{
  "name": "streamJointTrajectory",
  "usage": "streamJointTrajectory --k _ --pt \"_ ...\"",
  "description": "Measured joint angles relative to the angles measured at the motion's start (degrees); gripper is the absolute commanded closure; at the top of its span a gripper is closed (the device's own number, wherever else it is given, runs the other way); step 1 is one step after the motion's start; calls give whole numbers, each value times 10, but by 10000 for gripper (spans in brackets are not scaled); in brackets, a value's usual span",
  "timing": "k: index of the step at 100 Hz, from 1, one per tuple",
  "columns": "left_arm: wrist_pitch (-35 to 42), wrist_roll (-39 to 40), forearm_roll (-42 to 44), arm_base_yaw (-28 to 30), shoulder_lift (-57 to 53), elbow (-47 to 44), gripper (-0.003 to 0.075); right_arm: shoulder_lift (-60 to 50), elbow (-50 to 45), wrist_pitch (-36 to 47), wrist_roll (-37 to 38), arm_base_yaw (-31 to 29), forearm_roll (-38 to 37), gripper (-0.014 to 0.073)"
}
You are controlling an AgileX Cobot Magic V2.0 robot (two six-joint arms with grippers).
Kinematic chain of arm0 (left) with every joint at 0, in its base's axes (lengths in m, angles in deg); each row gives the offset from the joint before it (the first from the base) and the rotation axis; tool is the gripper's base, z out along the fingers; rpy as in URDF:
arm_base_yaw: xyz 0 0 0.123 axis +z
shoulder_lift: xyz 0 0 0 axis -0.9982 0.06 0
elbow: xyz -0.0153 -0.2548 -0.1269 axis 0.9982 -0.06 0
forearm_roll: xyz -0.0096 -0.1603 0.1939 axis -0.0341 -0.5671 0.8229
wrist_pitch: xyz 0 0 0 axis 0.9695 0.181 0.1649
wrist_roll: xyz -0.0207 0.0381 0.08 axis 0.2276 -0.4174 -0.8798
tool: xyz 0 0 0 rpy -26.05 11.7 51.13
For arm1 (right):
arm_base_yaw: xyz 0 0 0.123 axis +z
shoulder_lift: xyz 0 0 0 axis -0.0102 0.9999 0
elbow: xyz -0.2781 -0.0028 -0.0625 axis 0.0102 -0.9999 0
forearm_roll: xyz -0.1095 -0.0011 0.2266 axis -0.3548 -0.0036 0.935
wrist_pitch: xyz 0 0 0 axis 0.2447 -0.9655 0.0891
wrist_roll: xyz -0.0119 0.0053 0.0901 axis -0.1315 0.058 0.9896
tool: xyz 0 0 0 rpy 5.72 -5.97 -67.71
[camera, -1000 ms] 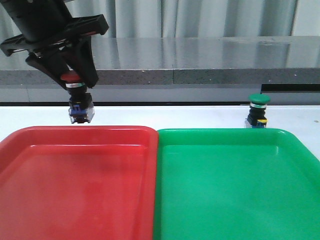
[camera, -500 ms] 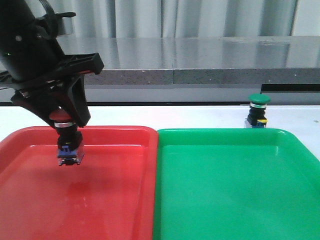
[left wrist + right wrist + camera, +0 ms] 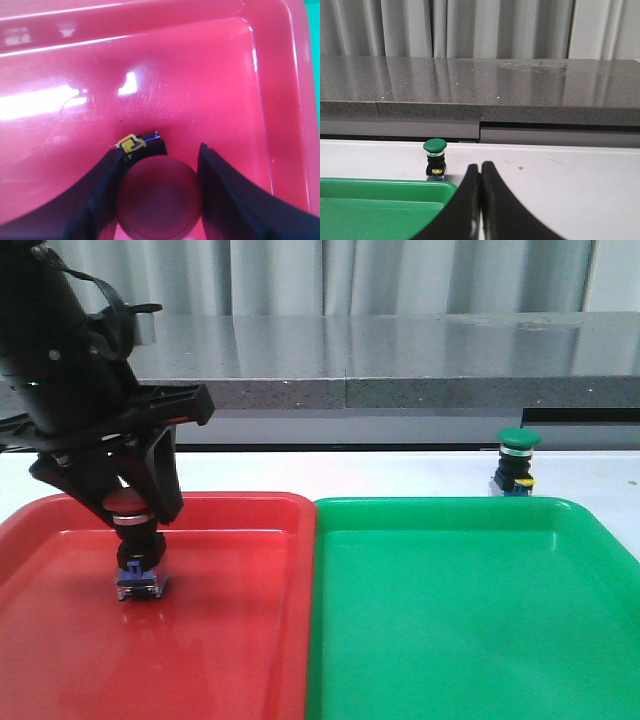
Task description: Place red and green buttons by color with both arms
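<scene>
The red button (image 3: 136,545) stands upright inside the red tray (image 3: 230,660), its blue base at the tray floor. My left gripper (image 3: 128,512) is opening around its dark-red cap. In the left wrist view the cap (image 3: 159,197) sits between both black fingers of the left gripper (image 3: 160,150). The green button (image 3: 516,462) stands upright on the white table behind the far right corner of the green tray (image 3: 470,620). The right wrist view shows the green button (image 3: 435,159) ahead and to one side of my right gripper (image 3: 480,167), which is shut and empty above the table.
The red and green trays lie side by side and touch along the middle. A grey stone ledge (image 3: 400,360) runs behind the white table (image 3: 400,472), with curtains behind it. The green tray's corner (image 3: 380,200) lies beside my right fingers.
My left gripper has carried the red button from above the table behind the red tray, forward and down into the tray. The green button has not moved.
</scene>
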State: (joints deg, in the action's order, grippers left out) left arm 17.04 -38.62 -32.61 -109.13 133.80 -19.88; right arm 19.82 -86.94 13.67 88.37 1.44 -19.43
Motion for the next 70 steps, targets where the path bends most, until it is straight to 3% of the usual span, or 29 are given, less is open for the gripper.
streamJointTrajectory --k 11,70 --pt "-1 8 -2 0 0 0 255 0 0 0 -1 0 0 651" --pt "8 41 38 0 -88 0 283 0 0 0 -1 0 0 651"
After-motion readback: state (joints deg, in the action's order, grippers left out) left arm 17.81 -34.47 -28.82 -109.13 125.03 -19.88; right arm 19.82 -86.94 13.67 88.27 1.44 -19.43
